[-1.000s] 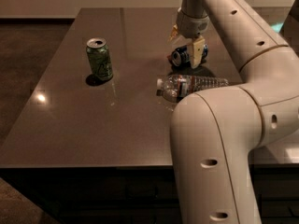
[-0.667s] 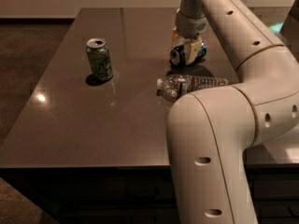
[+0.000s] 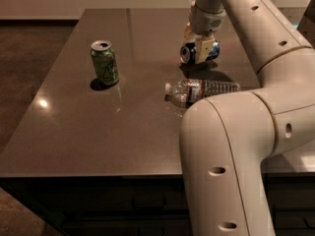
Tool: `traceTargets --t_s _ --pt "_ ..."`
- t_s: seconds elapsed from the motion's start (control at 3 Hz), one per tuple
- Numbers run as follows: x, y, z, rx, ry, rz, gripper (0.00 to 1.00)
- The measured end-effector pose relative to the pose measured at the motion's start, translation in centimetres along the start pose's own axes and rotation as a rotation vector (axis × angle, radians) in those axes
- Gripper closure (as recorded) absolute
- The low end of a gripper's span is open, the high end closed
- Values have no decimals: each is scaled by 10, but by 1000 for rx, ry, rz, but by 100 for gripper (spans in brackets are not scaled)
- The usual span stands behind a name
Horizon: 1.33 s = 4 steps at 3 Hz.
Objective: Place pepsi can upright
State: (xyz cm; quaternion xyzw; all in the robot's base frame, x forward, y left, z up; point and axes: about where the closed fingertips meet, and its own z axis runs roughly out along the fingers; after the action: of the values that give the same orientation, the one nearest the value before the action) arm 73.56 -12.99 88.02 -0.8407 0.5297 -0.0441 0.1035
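The pepsi can (image 3: 189, 53) is dark blue with a silver top. It lies on its side, top end facing left, at the back right of the dark table (image 3: 98, 132). My gripper (image 3: 201, 47) comes down from above and is shut on the can's middle, with a pale finger on each side. The can seems to hang just above the tabletop, with its shadow below it.
A green can (image 3: 105, 63) stands upright at the table's left. A clear plastic bottle (image 3: 202, 90) lies on its side just in front of the pepsi can. My arm's large white links (image 3: 236, 146) fill the right foreground and hide the table's right part.
The gripper has settled onto the pepsi can and the can has shifted slightly upward with it. The green can and the bottle have not moved.
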Motion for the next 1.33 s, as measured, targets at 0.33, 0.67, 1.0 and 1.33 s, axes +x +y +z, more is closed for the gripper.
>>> traceTargets --t_s 0.33,0.67,1.0,1.33 --pt "-13 3 -21 46 -89 105 100" --pt "-46 9 -46 83 -263 225 100" --pt "-69 13 -55 82 -384 302 100" --pt "-86 11 -63 93 -507 408 100"
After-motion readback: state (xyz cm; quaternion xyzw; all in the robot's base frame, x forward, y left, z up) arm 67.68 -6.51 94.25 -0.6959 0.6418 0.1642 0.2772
